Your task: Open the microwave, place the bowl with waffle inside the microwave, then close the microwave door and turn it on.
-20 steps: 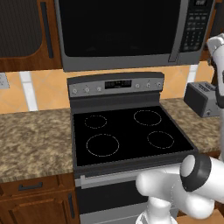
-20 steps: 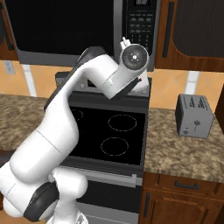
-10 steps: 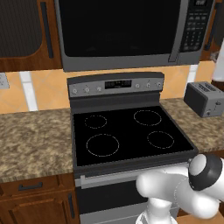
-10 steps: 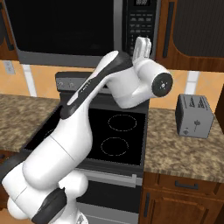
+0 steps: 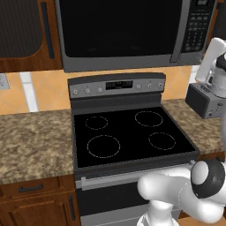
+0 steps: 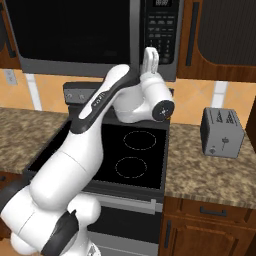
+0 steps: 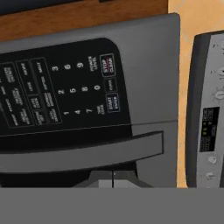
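The wide dark grey-silver microwave (image 6: 95,37) hung above the black glass-top stove (image 5: 130,134), its black glass door (image 5: 117,27) apparently shut. The white two-finger gripper (image 6: 150,56) pointed up at the black button keypad (image 6: 161,30), its 2 fingers pressed together, holding nothing. The small silver toaster (image 6: 222,132) stood on the speckled granite counter (image 6: 215,172).

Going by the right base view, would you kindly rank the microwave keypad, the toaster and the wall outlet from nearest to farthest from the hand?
1. Microwave keypad, just above the shut hand.
2. Toaster, on the right counter.
3. Wall outlet, far left on the backsplash.
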